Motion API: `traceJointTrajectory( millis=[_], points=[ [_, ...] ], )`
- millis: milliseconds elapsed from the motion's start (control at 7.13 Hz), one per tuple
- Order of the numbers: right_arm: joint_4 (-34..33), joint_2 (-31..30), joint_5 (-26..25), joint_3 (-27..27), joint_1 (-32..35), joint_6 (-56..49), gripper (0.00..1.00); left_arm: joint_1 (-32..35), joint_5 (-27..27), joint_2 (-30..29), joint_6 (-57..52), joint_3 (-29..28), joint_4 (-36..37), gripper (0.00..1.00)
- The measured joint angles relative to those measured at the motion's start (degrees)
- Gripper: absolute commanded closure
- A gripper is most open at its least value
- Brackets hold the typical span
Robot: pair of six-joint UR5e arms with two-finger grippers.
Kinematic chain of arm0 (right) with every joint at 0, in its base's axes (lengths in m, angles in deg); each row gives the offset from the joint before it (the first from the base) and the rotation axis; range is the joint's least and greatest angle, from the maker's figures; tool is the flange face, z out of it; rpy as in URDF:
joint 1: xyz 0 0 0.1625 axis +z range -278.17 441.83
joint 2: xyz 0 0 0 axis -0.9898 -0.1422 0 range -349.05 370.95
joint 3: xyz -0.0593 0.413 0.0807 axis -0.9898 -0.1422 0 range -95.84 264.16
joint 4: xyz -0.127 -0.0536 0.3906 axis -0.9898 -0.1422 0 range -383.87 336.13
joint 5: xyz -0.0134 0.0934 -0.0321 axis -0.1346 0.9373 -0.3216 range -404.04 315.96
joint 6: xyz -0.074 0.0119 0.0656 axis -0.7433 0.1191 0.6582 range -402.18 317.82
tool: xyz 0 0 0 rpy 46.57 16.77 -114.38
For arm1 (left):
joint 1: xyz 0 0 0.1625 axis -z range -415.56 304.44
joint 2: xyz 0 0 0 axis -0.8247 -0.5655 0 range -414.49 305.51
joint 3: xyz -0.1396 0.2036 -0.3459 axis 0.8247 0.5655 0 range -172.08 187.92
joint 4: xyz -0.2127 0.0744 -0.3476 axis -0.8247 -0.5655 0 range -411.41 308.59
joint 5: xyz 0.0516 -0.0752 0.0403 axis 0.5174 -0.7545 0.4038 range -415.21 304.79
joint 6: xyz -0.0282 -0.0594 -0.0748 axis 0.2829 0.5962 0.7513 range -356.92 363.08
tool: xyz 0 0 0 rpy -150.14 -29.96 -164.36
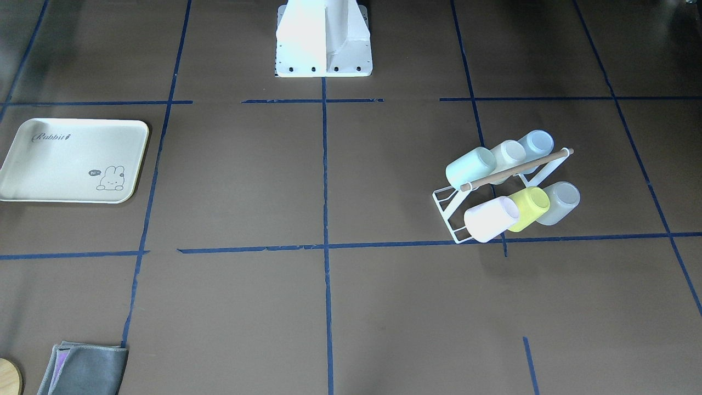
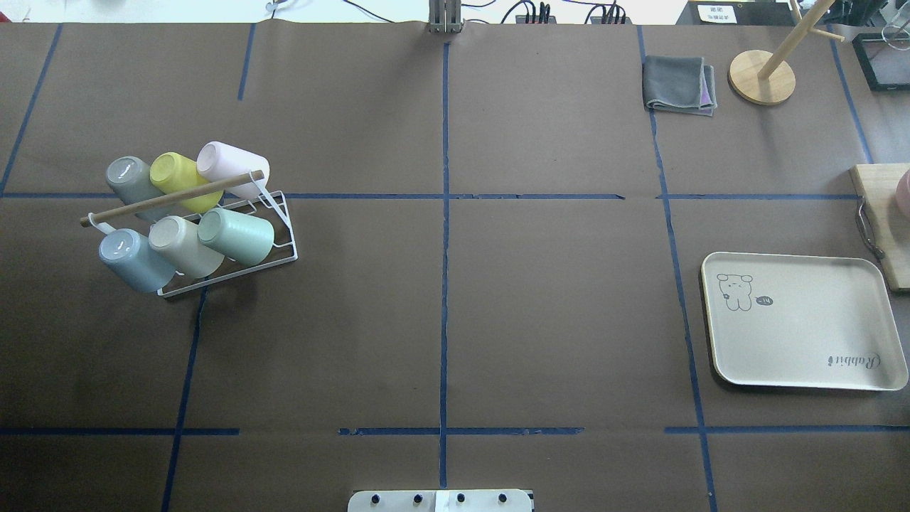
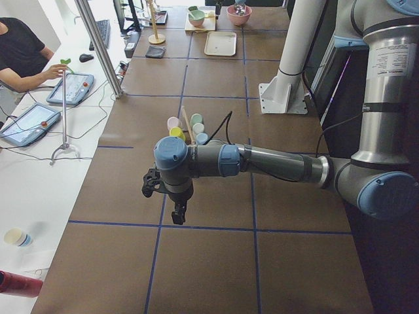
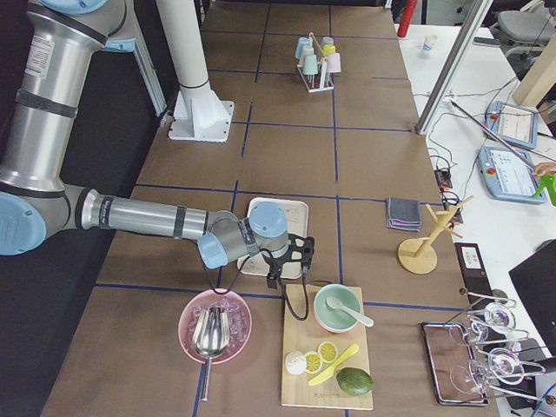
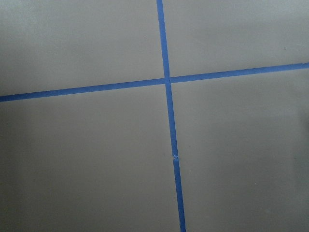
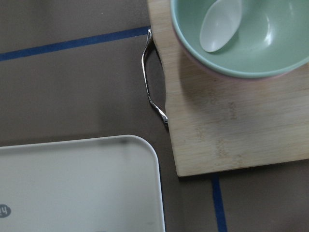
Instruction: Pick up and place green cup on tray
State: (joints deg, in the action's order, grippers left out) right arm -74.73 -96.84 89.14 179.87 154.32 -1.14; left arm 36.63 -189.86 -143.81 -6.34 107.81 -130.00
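Pale mint-green plastic tumbler [image 2: 238, 237] sits tilted on the white wire rack [image 2: 170, 199], left side of the desk [image 2: 554, 320]; cream-white rectangular tray [image 2: 803, 334] well apart, right side; left gripper [image 3: 177, 213] and right gripper [image 4: 277, 278], they're both open.

Colours on the brown tabletop [image 2: 554, 306]
Pale mint green cup [image 2: 238, 237]; cream-white tray [image 2: 803, 341] with grey bunny and script; blue tape lines [image 2: 444, 284] cross it.

Neither left hand [image 3: 177, 217] nor right hand [image 4: 274, 278] is closed.
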Motion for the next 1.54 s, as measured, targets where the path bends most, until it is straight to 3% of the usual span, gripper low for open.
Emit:
traceJointTrajectory(
  millis=[280,1262,1542],
  points=[
    [4.6,-0.2,-2.3,-2.5,-4.7,4.9,0.0,0.0,0.0,0.0,0.0,0.2,0.0,0.0],
    [5.8,0.6,-5.0,-5.9,-12.0,6.6,0.02,0.0,0.0,0.0,0.0,1.1,-0.1,0.0],
    [5.9,0.9,-4.9,-6.3,-13.2,6.6,0.18,0.0,0.1,0.0,0.0,1.5,0.0,0.0]
  ],
)
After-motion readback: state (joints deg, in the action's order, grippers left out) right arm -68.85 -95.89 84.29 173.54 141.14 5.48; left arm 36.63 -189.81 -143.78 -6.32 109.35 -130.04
